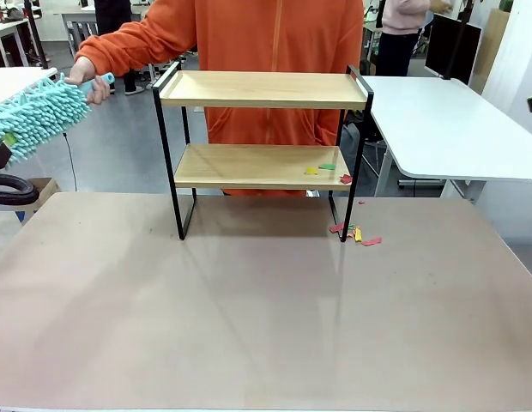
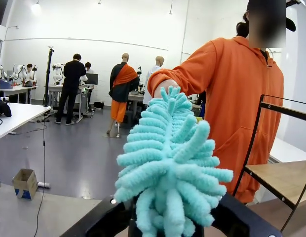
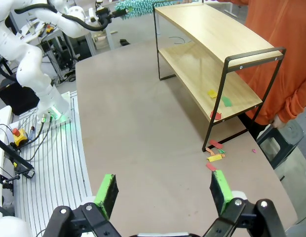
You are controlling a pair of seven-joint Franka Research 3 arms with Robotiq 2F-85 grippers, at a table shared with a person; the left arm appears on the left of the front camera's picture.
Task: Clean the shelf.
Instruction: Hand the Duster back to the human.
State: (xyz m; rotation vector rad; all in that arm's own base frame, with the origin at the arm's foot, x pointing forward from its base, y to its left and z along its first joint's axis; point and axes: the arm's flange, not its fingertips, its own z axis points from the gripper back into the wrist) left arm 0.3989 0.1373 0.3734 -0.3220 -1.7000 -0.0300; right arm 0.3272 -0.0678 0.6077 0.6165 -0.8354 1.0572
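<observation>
Front view | left hand (image 2: 168,229) clamps duster (image 1: 30,116) | shelf (image 1: 262,90) holds scraps (image 1: 328,170)

Beyond my brown desk (image 1: 249,326) I see a grey floor (image 2: 69,158) and a high white wall (image 2: 118,29) lit by ceiling lamps (image 2: 36,7). A white table (image 1: 446,129) stands to one side, workbenches (image 2: 15,91) farther back, and a cardboard box (image 2: 25,183) on the floor.

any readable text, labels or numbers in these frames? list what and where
None readable.
Shelf, duster, paper scraps: no print.
Cardboard box on the floor: blue patch, too small to read.
</observation>
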